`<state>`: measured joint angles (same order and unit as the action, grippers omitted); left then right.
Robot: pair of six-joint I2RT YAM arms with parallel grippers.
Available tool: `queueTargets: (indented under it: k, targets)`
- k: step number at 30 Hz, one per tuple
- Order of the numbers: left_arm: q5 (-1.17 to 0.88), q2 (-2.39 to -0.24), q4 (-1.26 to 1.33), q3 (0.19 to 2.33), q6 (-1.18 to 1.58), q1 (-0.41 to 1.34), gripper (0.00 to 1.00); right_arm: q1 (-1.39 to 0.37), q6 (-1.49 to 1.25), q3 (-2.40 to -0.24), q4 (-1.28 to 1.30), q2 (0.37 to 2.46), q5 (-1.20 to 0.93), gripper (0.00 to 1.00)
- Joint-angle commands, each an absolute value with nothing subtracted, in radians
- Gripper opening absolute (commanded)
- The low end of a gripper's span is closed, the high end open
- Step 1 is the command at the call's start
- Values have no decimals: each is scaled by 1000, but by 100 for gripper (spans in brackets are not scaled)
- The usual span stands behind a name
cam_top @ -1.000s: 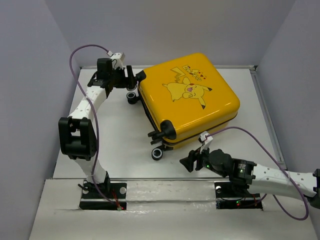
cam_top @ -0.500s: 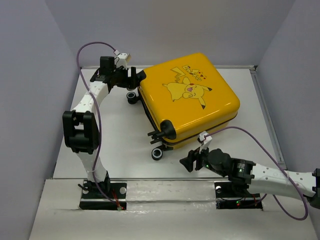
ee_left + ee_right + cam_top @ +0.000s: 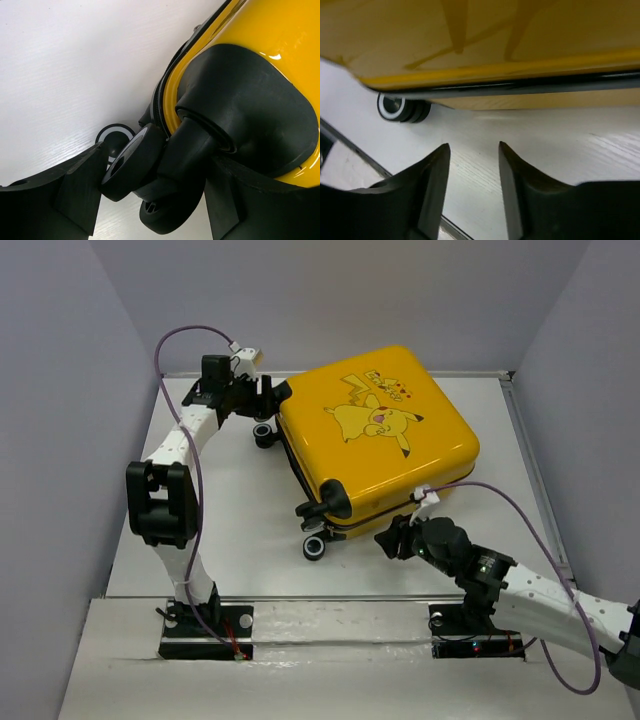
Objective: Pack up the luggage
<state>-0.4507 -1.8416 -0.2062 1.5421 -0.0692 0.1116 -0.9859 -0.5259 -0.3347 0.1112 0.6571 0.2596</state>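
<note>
The yellow luggage [image 3: 380, 440] lies closed and flat on the white table, cartoon lid up, its wheels pointing left. My left gripper [image 3: 272, 400] is at its far left corner. In the left wrist view the fingers [image 3: 75, 195] press on both sides of a black twin wheel [image 3: 165, 175] under the yellow shell [image 3: 260, 30], so the left gripper [image 3: 160, 175] is shut on that wheel. My right gripper [image 3: 385, 540] hovers low beside the near edge. It [image 3: 473, 147] stands open over bare table below the shell [image 3: 470, 35].
Another wheel [image 3: 315, 548] sticks out at the near left corner, seen also as the wheel [image 3: 400, 107] left of my right fingers. A metal strip [image 3: 330, 615] runs along the table's near edge. Grey walls close in on both sides and the back.
The right gripper has moved right and up toward the luggage's near edge, with its jaws narrower. The left arm shifted slightly right, and its jaws closed in on the wheel.
</note>
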Motion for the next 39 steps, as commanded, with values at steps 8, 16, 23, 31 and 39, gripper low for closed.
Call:
queueTargets:
  k: [8,16,23,31,39]
  targets:
    - [-210,-1632,-72,1269,98,121,6,-702,-534,-472,183,701,339,7]
    - [-222,-1458,-77,1165,104,225,6,-415,-485,-517,161,773,269,7]
    - [-242,-1249,-113,1008,159,276,6,-232,-405,-596,-41,972,-92,7]
    - [-325,-1036,-135,842,212,308,6,-232,-419,-889,-299,1376,-507,7]
    - [-443,-893,-97,719,301,339,6,-232,-368,-974,-187,1405,-506,45]
